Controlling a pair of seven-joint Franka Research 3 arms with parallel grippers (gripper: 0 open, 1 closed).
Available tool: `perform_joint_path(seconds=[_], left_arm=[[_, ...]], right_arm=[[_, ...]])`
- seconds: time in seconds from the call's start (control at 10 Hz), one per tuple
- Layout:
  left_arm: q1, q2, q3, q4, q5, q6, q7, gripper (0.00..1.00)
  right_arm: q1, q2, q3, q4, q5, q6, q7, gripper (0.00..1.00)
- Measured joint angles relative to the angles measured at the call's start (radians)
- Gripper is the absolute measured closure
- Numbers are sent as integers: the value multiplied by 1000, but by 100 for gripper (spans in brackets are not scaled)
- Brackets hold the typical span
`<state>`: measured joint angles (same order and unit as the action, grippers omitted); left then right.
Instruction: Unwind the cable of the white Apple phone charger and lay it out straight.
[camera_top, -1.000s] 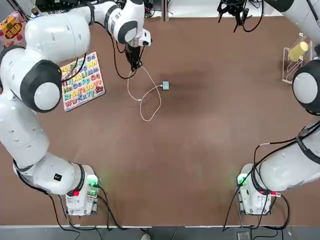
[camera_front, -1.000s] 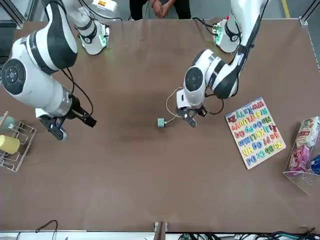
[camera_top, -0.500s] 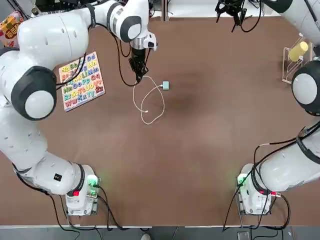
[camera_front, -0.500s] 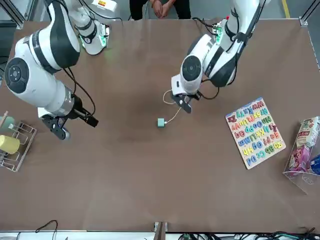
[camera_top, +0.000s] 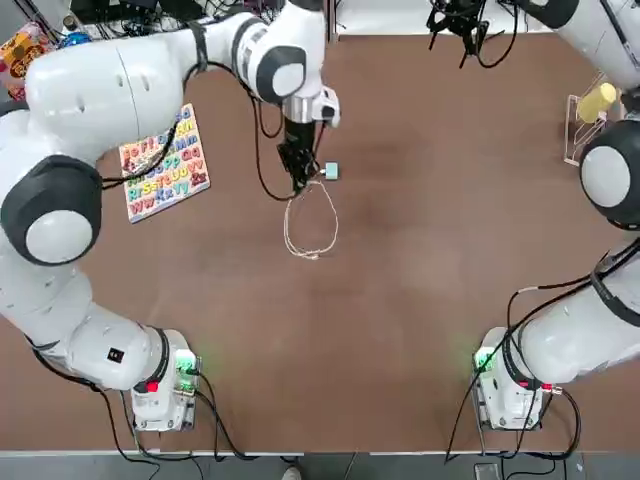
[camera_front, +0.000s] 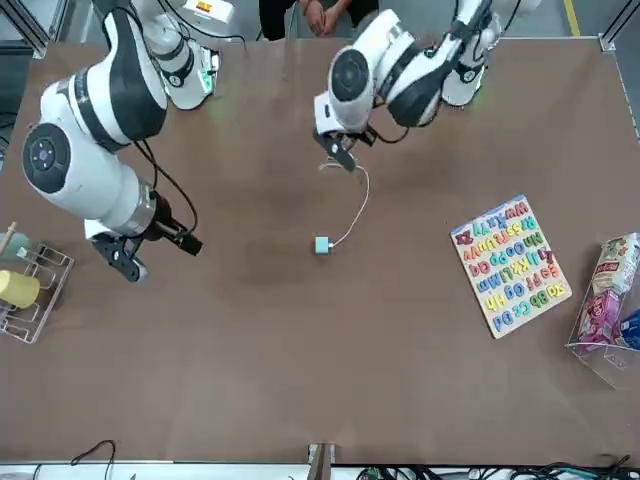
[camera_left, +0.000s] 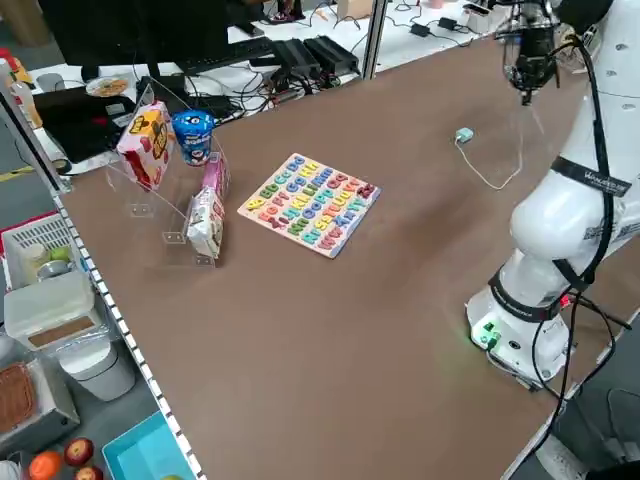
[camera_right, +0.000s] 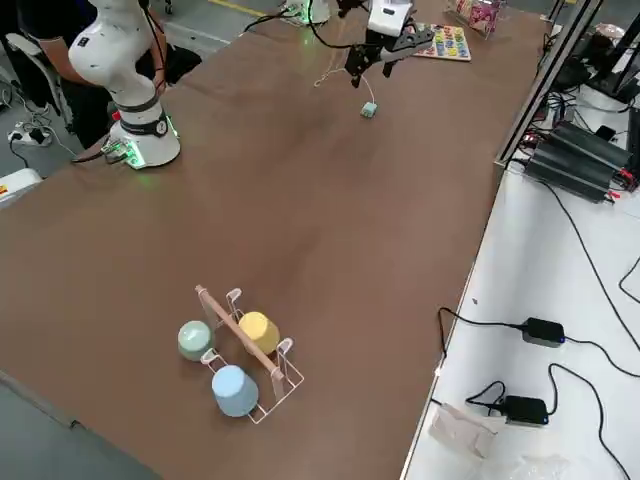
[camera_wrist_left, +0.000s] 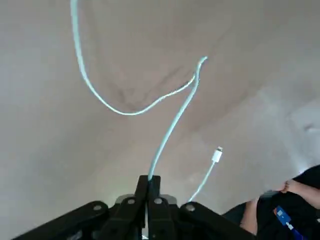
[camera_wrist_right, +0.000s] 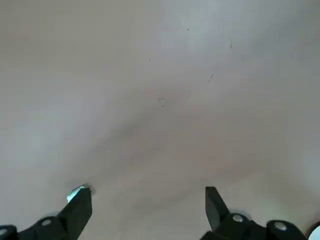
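Note:
The white Apple phone charger (camera_top: 331, 171) lies on the brown table beyond its middle, also visible as a small pale block (camera_front: 322, 244). Its thin white cable (camera_top: 322, 225) hangs in a narrow loop toward the robot's side. My left gripper (camera_top: 297, 176) hovers just left of the charger, shut on the cable (camera_wrist_left: 170, 130). In the left wrist view the cable's tiny connector (camera_wrist_left: 216, 155) dangles free beyond the fingers. My right gripper (camera_top: 462, 28) hangs at the table's far edge, open and empty (camera_wrist_right: 146, 192).
A colourful alphabet puzzle board (camera_top: 160, 165) lies to the left of the cable. A wire rack with cups (camera_right: 240, 350) stands at the far right edge (camera_top: 590, 115). Snack packs in a clear stand (camera_left: 170, 150) sit at the far left. A person's hands (camera_front: 320, 15) show behind the arms' bases.
My left gripper has carried the cable rightward and toward the robot's side, past the charger. The wide loop has drawn into a narrow one. The charger has stayed put; the right arm barely shifted.

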<state>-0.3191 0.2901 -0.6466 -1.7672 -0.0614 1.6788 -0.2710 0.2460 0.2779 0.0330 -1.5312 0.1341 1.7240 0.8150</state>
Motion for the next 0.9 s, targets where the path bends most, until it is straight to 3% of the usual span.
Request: perform_joint_path(seconds=[0.5, 0.9], left_arm=[[-25, -2, -296, -55, 57, 73, -237, 97], [-33, -27, -458, -63, 93, 75, -335, 97]], right_arm=[[77, 61, 2, -2, 1, 105, 122, 0], [192, 179, 4, -5, 1, 239, 227, 0]])
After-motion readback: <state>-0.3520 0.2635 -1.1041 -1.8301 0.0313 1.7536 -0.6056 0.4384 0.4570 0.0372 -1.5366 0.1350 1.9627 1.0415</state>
